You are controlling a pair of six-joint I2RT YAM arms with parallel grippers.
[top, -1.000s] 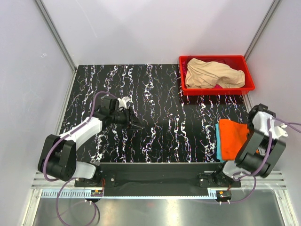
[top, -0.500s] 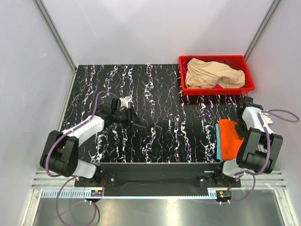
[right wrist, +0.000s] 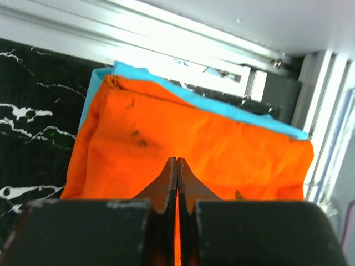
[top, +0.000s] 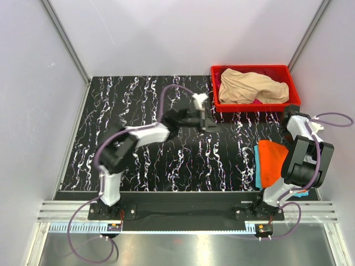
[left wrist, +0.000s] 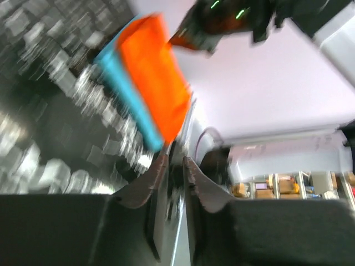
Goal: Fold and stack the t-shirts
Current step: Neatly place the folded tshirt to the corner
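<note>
Bin (top: 255, 105) of red plastic holds the beige shirt (top: 249, 87), crumpled, while the orange shirt (top: 273, 160) lies folded on the light blue shirt (top: 257, 169) at the table's (top: 138, 100) near right edge. The left gripper (left wrist: 175, 162), fingers slightly parted and empty, hangs just beside the bin and may snag its rim. The right gripper (right wrist: 177, 160), fingers pressed together over the stack, could skew it.

The overhead camera looks steeply down on the whole desk (top: 138, 100) from its near edge. Both wrist cameras share the orange shirt (right wrist: 194, 144): left from afar, tilted, blurred; right close above.
</note>
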